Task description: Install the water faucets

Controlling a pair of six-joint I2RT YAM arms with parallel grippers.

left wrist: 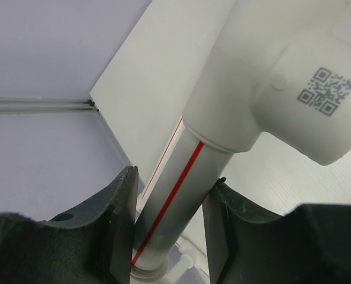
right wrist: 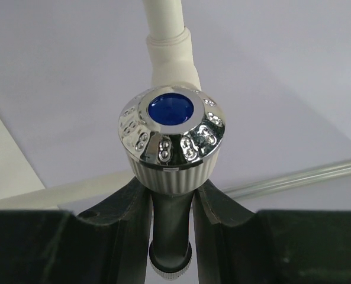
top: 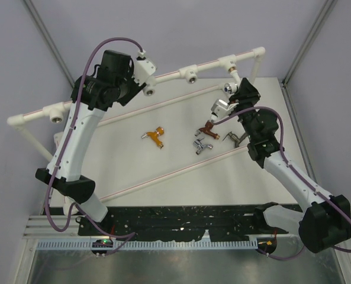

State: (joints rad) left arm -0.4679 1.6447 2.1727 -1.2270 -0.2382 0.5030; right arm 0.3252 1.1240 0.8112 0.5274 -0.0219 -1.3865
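Observation:
A white pipe frame with tee sockets runs along the back of the table. My left gripper is shut on its red-striped pipe, just below a tee. My right gripper is shut on a faucet with a chrome, blue-centred knob, held close under the frame's right tee. Four faucets lie loose on the table: orange-gold, copper-brown, chrome and dark bronze-grey, which the right arm partly hides.
The frame's two white base pipes with red stripes lie slanted on the table, one behind the faucets and one in front. A black rail crosses the near edge between the arm bases. Enclosure posts stand at the back corners.

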